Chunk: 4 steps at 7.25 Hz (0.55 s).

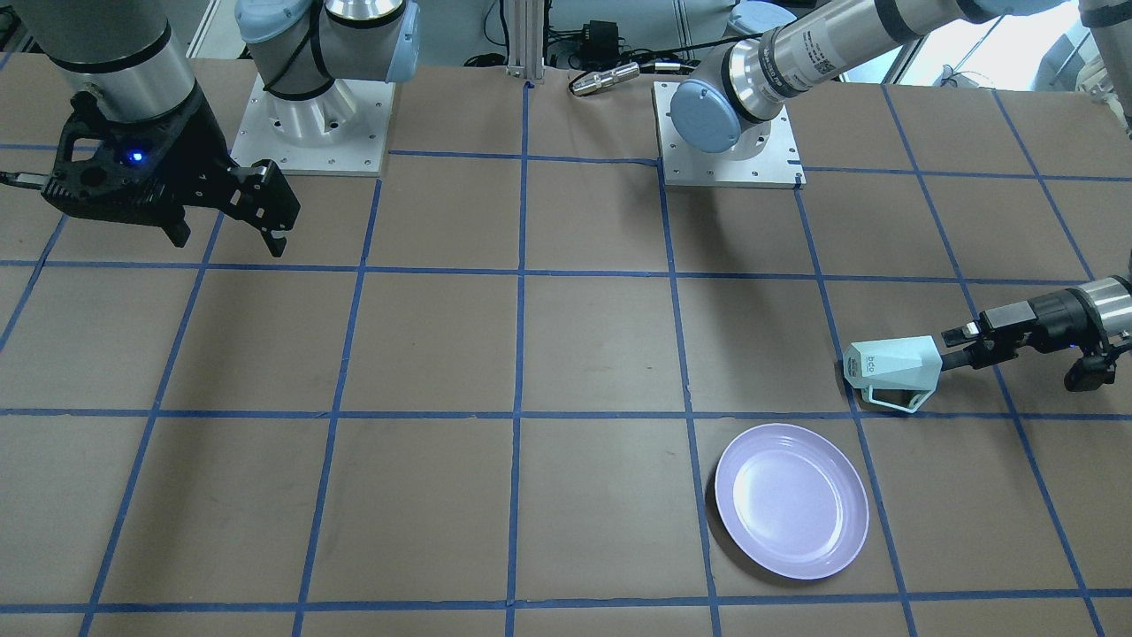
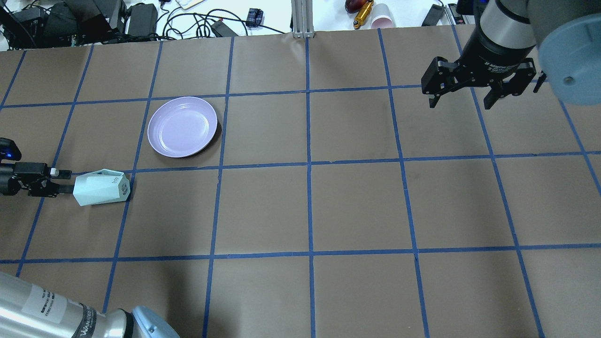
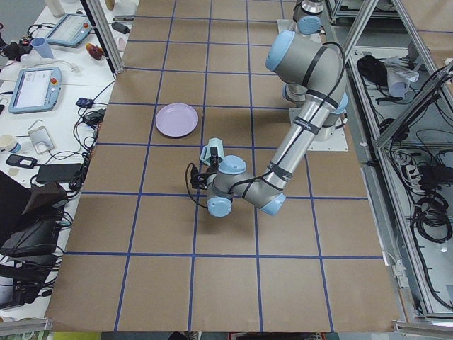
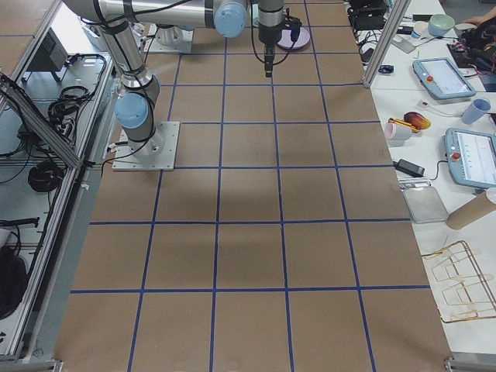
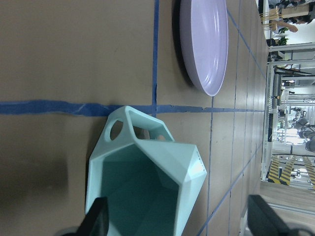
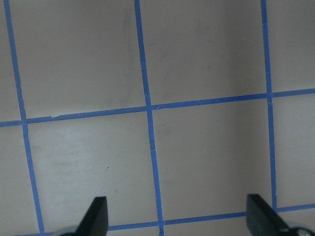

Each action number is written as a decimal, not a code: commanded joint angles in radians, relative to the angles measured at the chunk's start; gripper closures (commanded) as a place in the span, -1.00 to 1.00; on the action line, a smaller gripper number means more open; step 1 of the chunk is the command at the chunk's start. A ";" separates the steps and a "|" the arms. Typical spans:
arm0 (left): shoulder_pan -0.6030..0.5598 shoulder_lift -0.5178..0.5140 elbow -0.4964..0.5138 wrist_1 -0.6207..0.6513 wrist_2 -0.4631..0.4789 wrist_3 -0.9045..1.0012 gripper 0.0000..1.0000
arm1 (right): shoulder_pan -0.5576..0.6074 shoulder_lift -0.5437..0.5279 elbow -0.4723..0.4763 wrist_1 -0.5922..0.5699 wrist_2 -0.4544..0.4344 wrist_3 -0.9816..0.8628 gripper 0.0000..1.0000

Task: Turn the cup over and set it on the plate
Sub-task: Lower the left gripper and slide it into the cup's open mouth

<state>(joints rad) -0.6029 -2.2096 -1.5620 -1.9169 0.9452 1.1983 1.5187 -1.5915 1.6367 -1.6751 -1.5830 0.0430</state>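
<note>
The pale mint-green faceted cup [image 2: 101, 188] lies on its side on the table, its lettered base away from my left gripper and its handle towards the plate. It also shows in the front view [image 1: 889, 361] and the left wrist view [image 5: 142, 182], where its teal inside faces the camera. My left gripper [image 2: 58, 180] is at the cup's rim, jaws wide apart, one finger [image 5: 98, 219] at the cup's wall. The lavender plate [image 2: 182, 126] sits empty just beyond the cup. My right gripper [image 2: 460, 101] hangs open and empty above the far right of the table.
The brown table [image 2: 310, 206] carries a grid of blue tape lines. Cables, a paper cup and small items lie beyond its far edge [image 2: 300, 19]. The right arm's base plate [image 1: 309, 133] and the left arm's base plate [image 1: 725, 159] stand at the robot's side.
</note>
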 commanded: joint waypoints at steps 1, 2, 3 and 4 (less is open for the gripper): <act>-0.001 -0.013 -0.004 -0.028 -0.010 0.004 -1.00 | 0.000 0.001 0.000 0.000 0.000 0.000 -1.00; -0.002 -0.019 -0.010 -0.031 -0.011 0.006 -1.00 | 0.000 0.001 0.000 0.000 0.000 0.000 -1.00; -0.003 -0.024 -0.010 -0.033 -0.010 0.004 -1.00 | 0.000 -0.001 0.000 0.000 0.000 0.000 -1.00; -0.008 -0.025 -0.012 -0.034 -0.010 0.004 -1.00 | 0.000 0.001 0.000 0.000 0.000 0.000 -1.00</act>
<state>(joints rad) -0.6066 -2.2314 -1.5718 -1.9484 0.9355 1.2030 1.5187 -1.5913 1.6367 -1.6751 -1.5831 0.0429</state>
